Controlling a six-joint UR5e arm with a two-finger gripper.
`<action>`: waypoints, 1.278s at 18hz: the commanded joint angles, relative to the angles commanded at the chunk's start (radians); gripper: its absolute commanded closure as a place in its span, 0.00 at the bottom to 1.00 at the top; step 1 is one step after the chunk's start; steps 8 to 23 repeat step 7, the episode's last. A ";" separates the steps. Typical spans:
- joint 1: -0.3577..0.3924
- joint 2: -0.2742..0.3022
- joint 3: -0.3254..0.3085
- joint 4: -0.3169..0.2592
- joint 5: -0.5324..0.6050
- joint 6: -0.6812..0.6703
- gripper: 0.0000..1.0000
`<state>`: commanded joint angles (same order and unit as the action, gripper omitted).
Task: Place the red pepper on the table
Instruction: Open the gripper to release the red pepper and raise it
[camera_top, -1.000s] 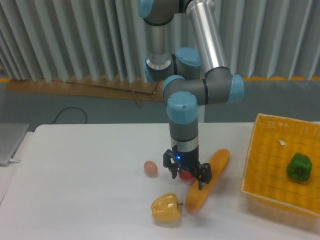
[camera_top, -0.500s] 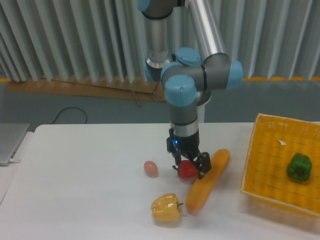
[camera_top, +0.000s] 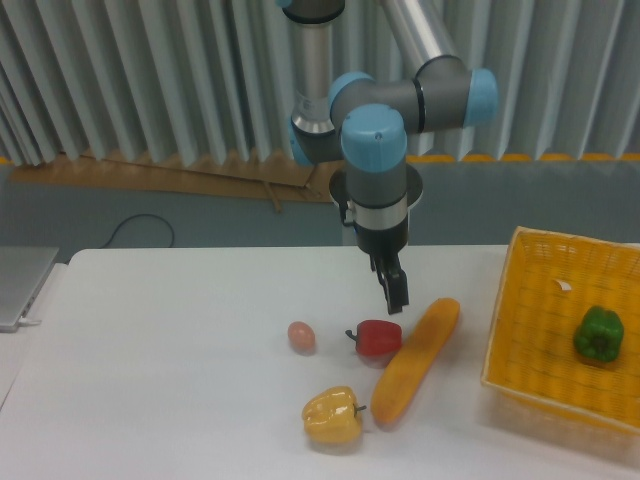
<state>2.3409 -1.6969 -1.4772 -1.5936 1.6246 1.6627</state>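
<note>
From the fixed camera I am seeing the red pepper (camera_top: 379, 338) lying glossy on the white worktop (camera_top: 180, 340), dark stem pointing left, touching the orange vegetable (camera_top: 417, 358). The end effector (camera_top: 397, 290) is hanging well above it, gripping nothing; I cannot tell its jaw spacing.

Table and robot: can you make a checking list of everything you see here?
Surface: white table, bare at the left.
Job's things: red pepper lies on the table, nothing holding it.
Clutter: yellow pepper, long orange vegetable touching or nearly touching the red pepper, small pink egg-shaped thing, yellow basket with a green pepper inside.
End effector: above the red pepper, apart from it, holding nothing; seen edge-on, so open or shut cannot be told.
Cables: black cable on the floor behind the table.
Surroundings: grey ribbed wall, brown boards on the floor, grey flat thing at the left edge.
</note>
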 joint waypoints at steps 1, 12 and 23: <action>0.000 0.019 -0.002 -0.009 -0.008 0.003 0.00; -0.011 0.068 -0.021 -0.023 -0.015 -0.005 0.00; -0.011 0.068 -0.021 -0.023 -0.015 -0.005 0.00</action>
